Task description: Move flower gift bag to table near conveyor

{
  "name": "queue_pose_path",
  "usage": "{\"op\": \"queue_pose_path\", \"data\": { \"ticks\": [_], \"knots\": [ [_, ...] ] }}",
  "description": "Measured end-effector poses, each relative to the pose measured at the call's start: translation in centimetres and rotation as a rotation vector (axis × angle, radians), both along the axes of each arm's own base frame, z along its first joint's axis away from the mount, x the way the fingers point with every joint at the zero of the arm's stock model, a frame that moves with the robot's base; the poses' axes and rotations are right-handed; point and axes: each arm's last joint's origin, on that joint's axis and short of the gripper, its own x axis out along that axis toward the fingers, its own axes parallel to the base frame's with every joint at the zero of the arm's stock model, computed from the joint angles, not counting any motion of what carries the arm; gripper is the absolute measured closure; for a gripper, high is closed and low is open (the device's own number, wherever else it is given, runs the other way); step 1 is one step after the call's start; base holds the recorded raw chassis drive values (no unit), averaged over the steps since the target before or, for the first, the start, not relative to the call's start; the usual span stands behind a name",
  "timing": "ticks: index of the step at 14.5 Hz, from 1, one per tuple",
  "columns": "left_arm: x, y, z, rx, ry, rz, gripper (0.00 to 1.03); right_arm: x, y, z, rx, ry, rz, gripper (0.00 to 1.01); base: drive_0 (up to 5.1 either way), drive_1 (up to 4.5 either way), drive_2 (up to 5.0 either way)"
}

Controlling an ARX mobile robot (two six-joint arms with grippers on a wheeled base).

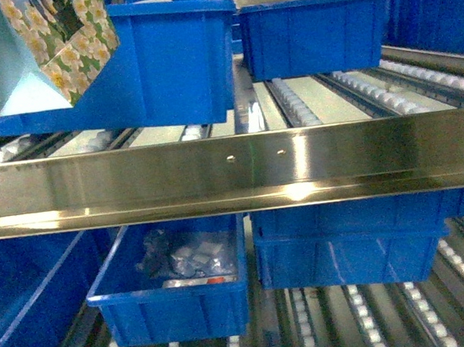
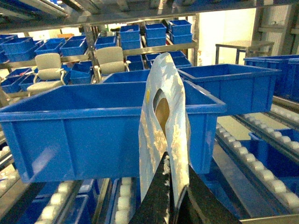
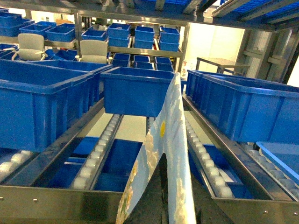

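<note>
The flower gift bag (image 1: pixel 38 45) hangs at the top left of the head view, in front of a blue bin, its pale inside showing. In the left wrist view my left gripper (image 2: pixel 175 163) is shut on the lower edge of that bag (image 2: pixel 161 93), one black finger on each side of the panel. My right gripper (image 3: pixel 175 170) is likewise shut on a flower-printed bag panel (image 3: pixel 170 116); I cannot tell whether it is the same bag. The conveyor (image 1: pixel 232 173) fills the view, steel rail in front and roller lanes behind. The table is out of view. Neither gripper shows in the head view.
Large blue bins (image 1: pixel 175 58) (image 1: pixel 316 32) stand on the upper roller lanes. On the lower level another bin (image 1: pixel 174 286) holds small packets. More bins (image 3: pixel 243 107) line the right lane. Chairs (image 2: pixel 49 67) and shelving stand far behind.
</note>
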Motion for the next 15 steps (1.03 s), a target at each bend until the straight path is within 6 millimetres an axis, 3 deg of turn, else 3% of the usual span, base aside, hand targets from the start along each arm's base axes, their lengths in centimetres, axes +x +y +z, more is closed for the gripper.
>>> {"op": "queue_pose_path", "data": {
  "ticks": [10,15],
  "knots": [
    [0.0,0.02,-0.01,0.0,0.0,0.0,1.01,0.01,0.0,-0.07,-0.002,0.003,0.0,0.99,-4.7,0.88,3.8],
    [0.0,0.02,-0.01,0.0,0.0,0.0,1.01,0.02,-0.01,-0.09,-0.002,0.004,-0.001,0.99,-4.9,2.51,2.5]
  ]
}}
